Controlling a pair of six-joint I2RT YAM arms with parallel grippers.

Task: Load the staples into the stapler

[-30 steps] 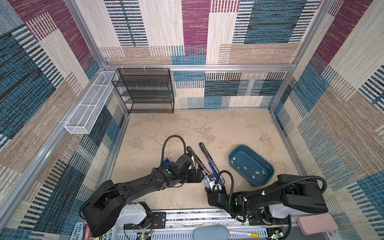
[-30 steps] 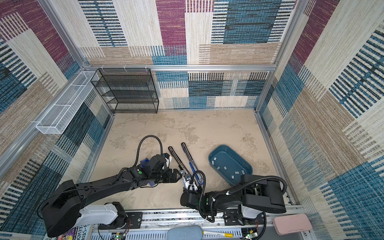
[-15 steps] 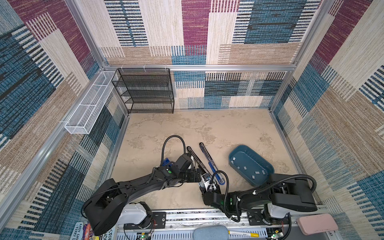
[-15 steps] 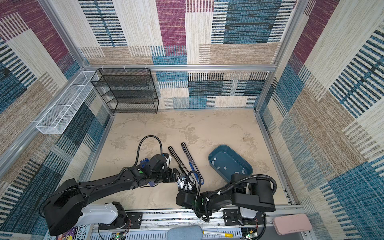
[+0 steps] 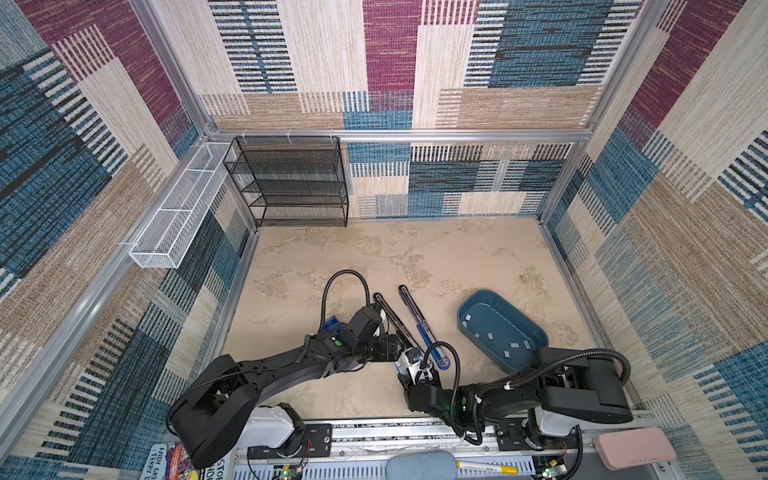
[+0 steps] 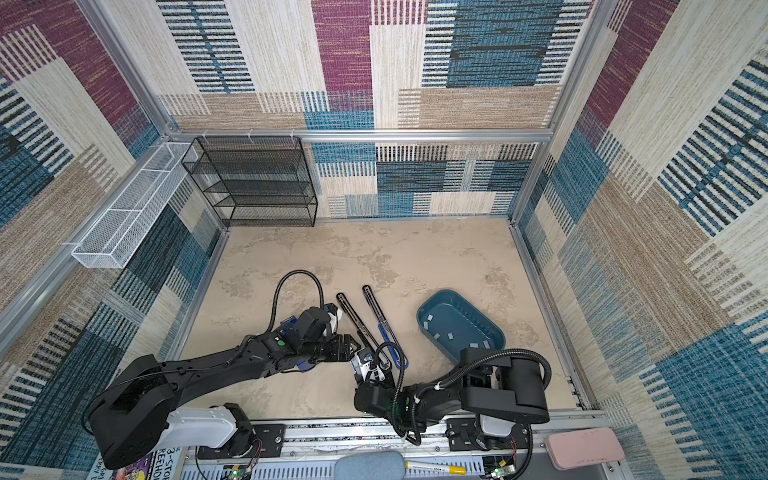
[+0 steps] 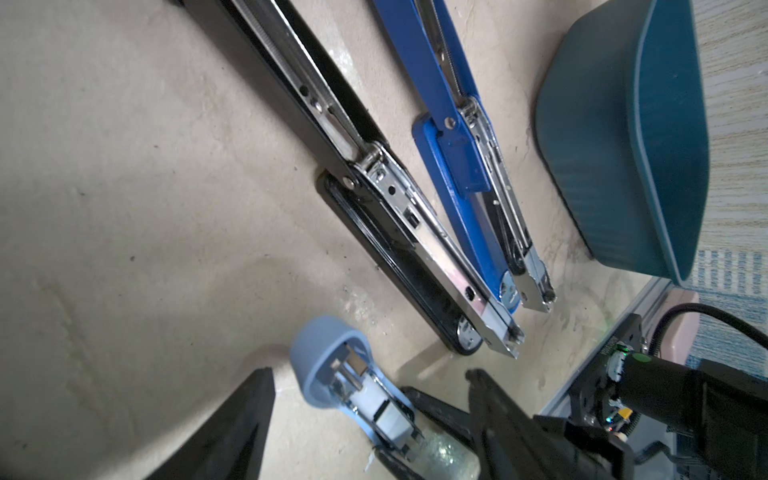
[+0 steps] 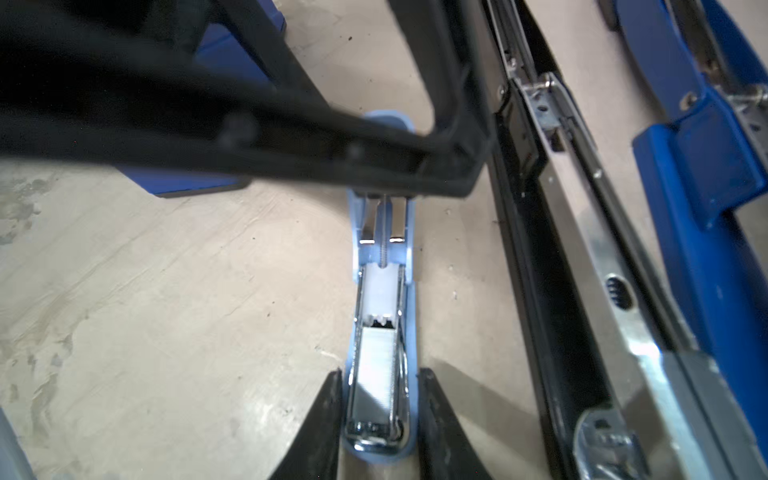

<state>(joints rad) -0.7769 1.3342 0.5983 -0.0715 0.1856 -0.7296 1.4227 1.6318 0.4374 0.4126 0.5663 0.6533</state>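
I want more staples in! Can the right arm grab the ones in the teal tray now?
Probably not yet. Its claw is shut on the little light-blue stapler, so it must let go first. The staples lie uncovered in the tray close by.

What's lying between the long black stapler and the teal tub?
The long blue stapler, opened out flat, lies between the black stapler and the teal tub. It shows in both top views and in the left wrist view.

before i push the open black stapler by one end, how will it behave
Likely pivots rather than slides straight: the black stapler lies opened out long and thin. Its halves may fold at the hinge. Its metal rails suggest fair weight for its size.
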